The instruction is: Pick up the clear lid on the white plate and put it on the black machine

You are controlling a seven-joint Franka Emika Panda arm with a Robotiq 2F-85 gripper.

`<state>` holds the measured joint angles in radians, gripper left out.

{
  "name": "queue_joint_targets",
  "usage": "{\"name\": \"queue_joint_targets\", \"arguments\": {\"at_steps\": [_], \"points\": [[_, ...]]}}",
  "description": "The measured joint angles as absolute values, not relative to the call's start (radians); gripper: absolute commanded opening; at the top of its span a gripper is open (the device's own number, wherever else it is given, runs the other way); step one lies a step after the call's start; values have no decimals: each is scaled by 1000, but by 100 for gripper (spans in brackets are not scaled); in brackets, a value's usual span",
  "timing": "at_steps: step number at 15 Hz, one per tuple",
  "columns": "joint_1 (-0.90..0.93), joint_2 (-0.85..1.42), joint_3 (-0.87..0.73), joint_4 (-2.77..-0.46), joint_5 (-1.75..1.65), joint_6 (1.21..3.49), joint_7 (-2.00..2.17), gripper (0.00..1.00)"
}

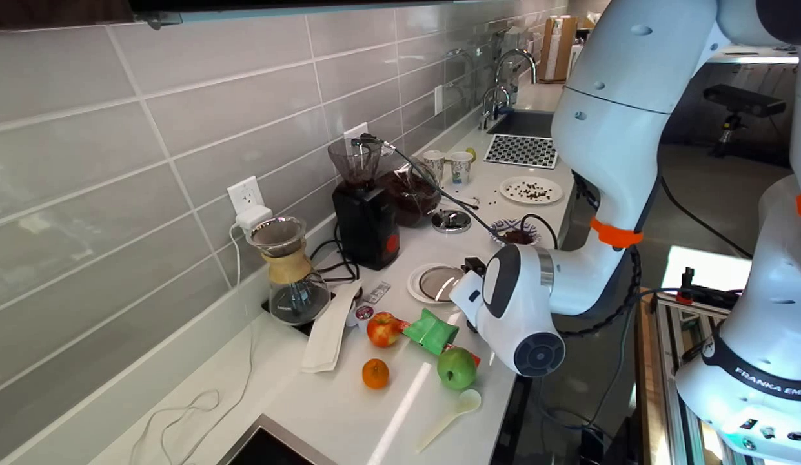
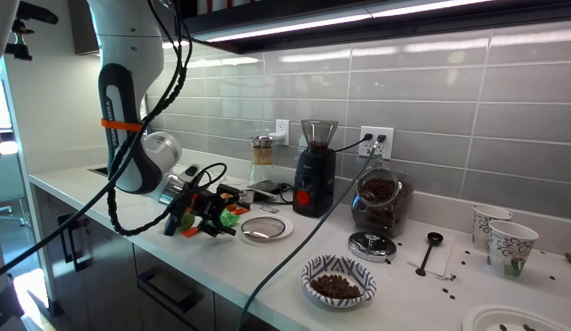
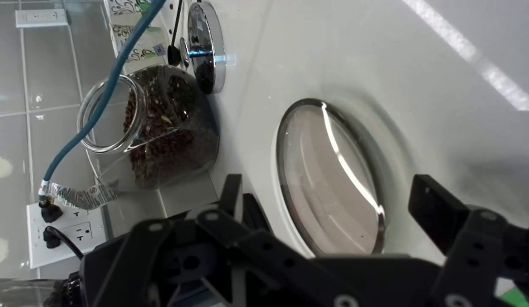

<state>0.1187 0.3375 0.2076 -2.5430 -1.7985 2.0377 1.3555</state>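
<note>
Just beyond the parted fingers (image 3: 435, 209) lies the clear lid (image 3: 328, 179).

clear lid (image 3: 328, 183): 1 | white plates (image 1: 413, 285): 2 | apples (image 1: 457, 369): 2 | cups (image 2: 511, 250): 2

Forearm (image 1: 610, 142) slants down in both exterior views, wrist (image 1: 529, 294) bent. I have the gripper (image 3: 330, 196) tipped slightly below level, two fingers (image 3: 439, 213) spread wide apart.

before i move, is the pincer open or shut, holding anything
Pincer: open, holding nothing; the clear lid lies on the white plate.
</note>
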Motion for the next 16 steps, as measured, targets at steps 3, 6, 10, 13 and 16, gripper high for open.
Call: {"name": "queue_joint_targets", "arguments": {"at_steps": [3,6,10,13,16], "points": [[118,358,205,-2523,-1825,2038,1356,100],[117,378,201,-2507,-1842,2038,1356,100],[113,399,198,-2485,-1862,2037,1356,100],[109,407,195,-2473,-1877,2037,1356,100],[109,413,191,-2463,-1881,2035,1355,96]]}}
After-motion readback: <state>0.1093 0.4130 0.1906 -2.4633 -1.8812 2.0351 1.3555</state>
